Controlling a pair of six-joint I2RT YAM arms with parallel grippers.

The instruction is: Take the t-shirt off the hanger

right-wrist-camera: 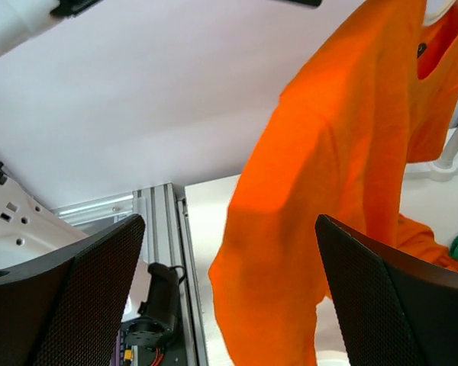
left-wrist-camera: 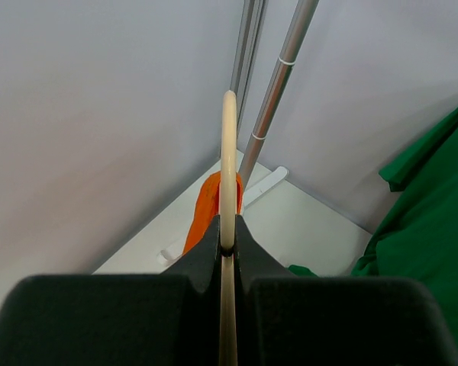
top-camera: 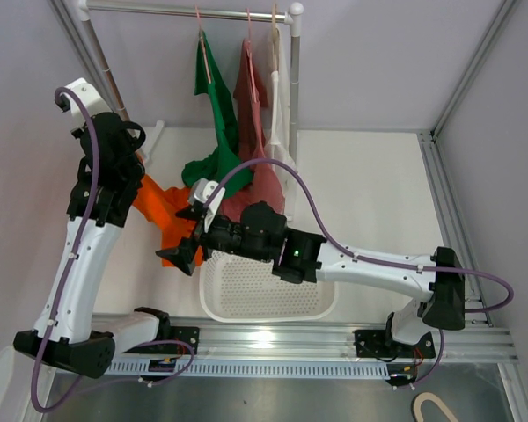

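Left gripper (left-wrist-camera: 227, 245) clamps the hanger (left-wrist-camera: 228, 152) to hold the orange t-shirt (right-wrist-camera: 328, 191) up, while right gripper (right-wrist-camera: 227, 229), spread wide, faces the cloth at its 4 o'clock, likely to pull it free.

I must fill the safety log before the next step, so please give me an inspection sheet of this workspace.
Surface: white table, bare parts look clean.
Job's things: orange t-shirt hangs on the hanger, not yet removed.
Clutter: white basket, empty; green shirt, red shirt and white shirt on the rack.
Grippers: left gripper shut on the hanger; right gripper open, at the t-shirt's lower edge.
Cables: purple cables loop along both arms; no snag seen.
Surroundings: grey walls; metal rails; tan loop-shaped object at the front right.
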